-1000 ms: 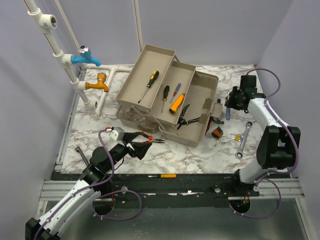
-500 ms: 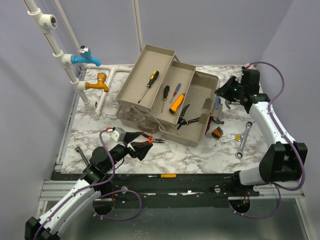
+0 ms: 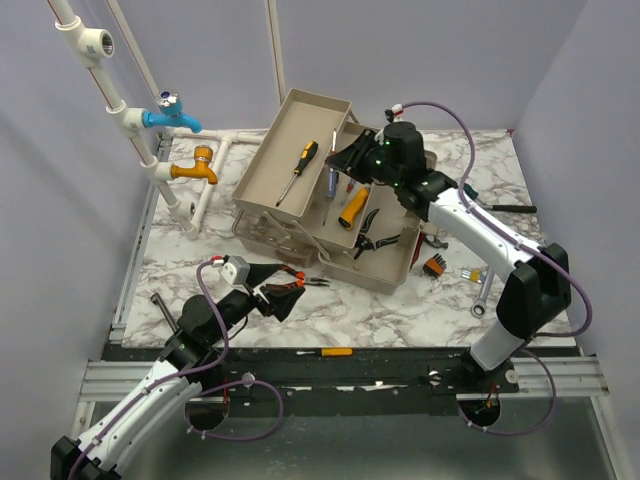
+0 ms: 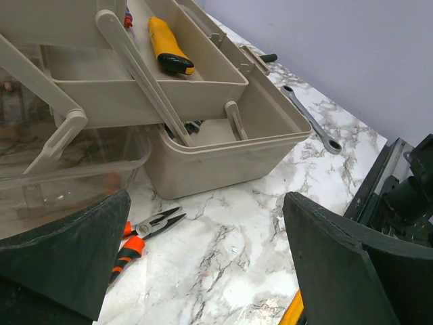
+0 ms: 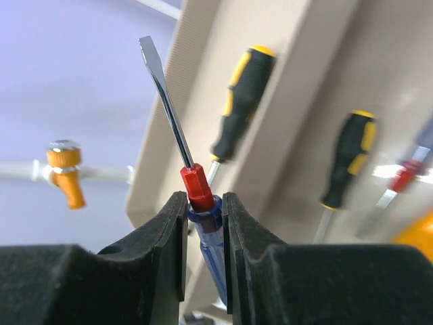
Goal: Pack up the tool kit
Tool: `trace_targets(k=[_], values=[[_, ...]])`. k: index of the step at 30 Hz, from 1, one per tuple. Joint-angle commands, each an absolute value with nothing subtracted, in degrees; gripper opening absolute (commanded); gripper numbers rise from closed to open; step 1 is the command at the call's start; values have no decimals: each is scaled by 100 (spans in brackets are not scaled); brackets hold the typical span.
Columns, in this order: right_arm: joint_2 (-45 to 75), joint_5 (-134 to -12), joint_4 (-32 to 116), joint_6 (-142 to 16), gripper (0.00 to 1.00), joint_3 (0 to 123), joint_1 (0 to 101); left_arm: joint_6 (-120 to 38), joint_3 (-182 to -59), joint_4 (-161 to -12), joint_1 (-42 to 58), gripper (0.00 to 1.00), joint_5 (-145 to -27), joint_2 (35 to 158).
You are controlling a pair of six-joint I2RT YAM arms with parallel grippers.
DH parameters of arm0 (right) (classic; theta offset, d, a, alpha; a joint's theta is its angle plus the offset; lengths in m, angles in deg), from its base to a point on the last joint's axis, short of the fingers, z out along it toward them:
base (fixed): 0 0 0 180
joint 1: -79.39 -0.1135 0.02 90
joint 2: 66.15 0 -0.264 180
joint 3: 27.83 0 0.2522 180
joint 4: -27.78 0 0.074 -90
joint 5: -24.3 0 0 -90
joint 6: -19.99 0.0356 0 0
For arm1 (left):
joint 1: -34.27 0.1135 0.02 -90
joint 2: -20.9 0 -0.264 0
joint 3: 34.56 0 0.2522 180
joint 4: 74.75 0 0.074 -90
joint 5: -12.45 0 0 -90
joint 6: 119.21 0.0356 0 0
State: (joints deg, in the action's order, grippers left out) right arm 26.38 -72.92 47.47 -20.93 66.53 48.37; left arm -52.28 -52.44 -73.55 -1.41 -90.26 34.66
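- Table: marble top; it carries all the items below.
- Toolbox: sits open at the table's far centre, with its trays folded out in steps towards the far left.
- White pipes: stand at the far left with a blue and an orange tap, apart from the toolbox.
- Right tool: reaches over the middle tray. Its jaws are nearly closed and clamp the blue handle of a flat-blade screwdriver, whose blade points away from the wrist.
- Left tool: well above the table at the near left, jaws fully spread, gripping nothing.
- Wrench: on the table, to the right of the toolbox.
- Pliers: orange grips, on the table just near of the toolbox, in front of the left tool.
- Yellow-black screwdriver: lies in the far tray.
- Second screwdriver: lies in the middle tray.
- Yellow driver: lies at the table's near edge.
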Motion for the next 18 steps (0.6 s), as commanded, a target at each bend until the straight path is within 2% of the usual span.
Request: trace_targets(k=[1,8,16,18], values=[[3240,-6513,4263,-1141,1,7452,4422,-5132,-5219,-7304,-130,99,-9039,3432],[3915,-6347,3357,-739,1,7883,3911,-5132,-5236,-7334,-132,99,-9056,3399],[4662,-6065,3554,-937,1,8522,3698,-5154,-5212,-7335,-133,99,-9058,3363],[4754,-6048,3551,-994,4,8549,3694,-5151,-5221,-7336,-133,99,-9065,3367]])
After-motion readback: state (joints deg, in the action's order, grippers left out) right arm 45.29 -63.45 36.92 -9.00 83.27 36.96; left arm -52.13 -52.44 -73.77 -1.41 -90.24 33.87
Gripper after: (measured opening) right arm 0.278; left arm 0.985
